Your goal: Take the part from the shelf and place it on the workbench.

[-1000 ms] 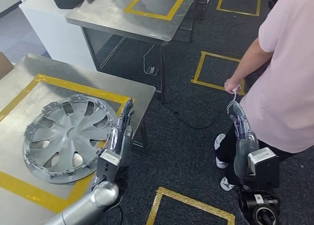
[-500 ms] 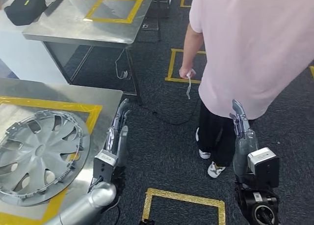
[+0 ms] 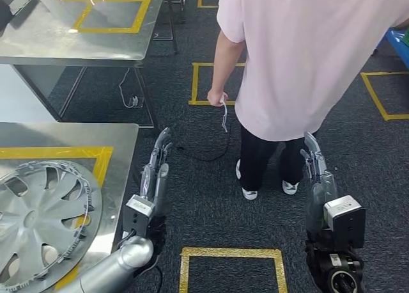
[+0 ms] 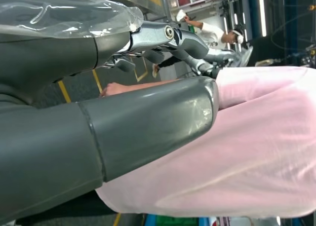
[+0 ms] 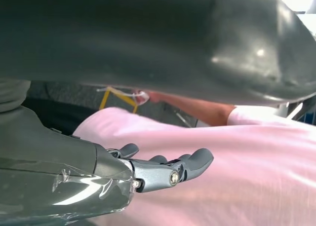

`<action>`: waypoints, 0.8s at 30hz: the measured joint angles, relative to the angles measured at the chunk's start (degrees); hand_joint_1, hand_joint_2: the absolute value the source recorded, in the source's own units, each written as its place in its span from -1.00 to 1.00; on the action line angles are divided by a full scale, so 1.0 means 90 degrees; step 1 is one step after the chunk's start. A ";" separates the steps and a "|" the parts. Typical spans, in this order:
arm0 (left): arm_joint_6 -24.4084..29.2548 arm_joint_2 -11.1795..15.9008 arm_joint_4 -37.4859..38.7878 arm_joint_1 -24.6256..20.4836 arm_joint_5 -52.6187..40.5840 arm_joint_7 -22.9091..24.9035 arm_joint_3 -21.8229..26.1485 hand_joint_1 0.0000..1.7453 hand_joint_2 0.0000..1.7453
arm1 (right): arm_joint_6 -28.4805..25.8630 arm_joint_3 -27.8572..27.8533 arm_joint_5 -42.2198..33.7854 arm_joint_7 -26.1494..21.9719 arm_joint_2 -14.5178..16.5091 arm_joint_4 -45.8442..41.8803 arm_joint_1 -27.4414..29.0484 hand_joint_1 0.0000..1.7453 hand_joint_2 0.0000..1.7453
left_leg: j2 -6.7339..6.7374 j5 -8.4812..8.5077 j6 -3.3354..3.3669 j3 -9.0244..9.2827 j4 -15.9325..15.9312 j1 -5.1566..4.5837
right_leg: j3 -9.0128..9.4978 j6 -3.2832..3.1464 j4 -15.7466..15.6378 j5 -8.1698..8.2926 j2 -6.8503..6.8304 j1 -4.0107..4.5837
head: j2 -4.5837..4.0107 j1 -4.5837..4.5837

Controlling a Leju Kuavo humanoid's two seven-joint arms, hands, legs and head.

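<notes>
The hubcap lies on the workbench at eight o'clock, sliding leftward in view as the robot turns away; placing looks done; left hand and right hand hang empty, fingers extended; a person stands at one o'clock.

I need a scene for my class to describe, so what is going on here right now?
Nothing is being handled by the robot at this moment. Its left hand and right hand hang open with nothing in them. A silver wheel cover lies flat on the steel workbench beside the left hand, inside yellow tape marks. A person in a pink shirt stands right in front, holding a small white strap.
</notes>
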 joint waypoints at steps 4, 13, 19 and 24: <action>0.0000 0.0001 0.0000 -0.0002 0.0002 -0.0005 0.0002 -1.00 -1.00 | -0.0092 0.0024 0.0057 0.0009 -0.0001 -0.0033 -0.0001 -1.00 -1.00 | 0.0214 -0.0076 -0.0102 0.0063 0.0039 -0.0052 | 0.0828 -0.0076 -0.1544 0.0548 -0.0395 0.0058 | 0.0000 0.0004; 0.0000 0.0010 -0.0004 0.0020 0.0004 -0.0008 0.0005 -1.00 -1.00 | -0.0220 0.0050 0.0208 -0.0003 -0.0001 -0.0105 0.0012 -1.00 -1.00 | -0.0269 -0.0997 -0.0285 -0.0863 0.1993 0.0002 | 0.0838 -0.0354 -0.1654 0.0616 0.0162 0.0067 | 0.0000 -0.0130; 0.0000 0.0022 -0.0006 0.0019 -0.0004 -0.0001 0.0005 -1.00 -1.00 | -0.0223 0.0055 0.0208 -0.0002 -0.0001 -0.0121 0.0013 -1.00 -1.00 | -0.0641 -0.0022 -0.0137 -0.0115 0.0209 -0.0008 | 0.0813 -0.0306 -0.1635 0.0645 0.0616 0.0081 | 0.0000 -0.0158; 0.0000 0.0005 -0.0019 0.0005 -0.0029 0.0013 0.0005 -1.00 -1.00 | -0.0224 0.0070 0.0206 -0.0008 -0.0001 -0.0165 0.0042 -1.00 -1.00 | -0.0410 0.0052 -0.0029 -0.0018 -0.0012 0.0013 | 0.0622 -0.0148 -0.1416 0.0501 0.0550 0.0077 | 0.0000 -0.0103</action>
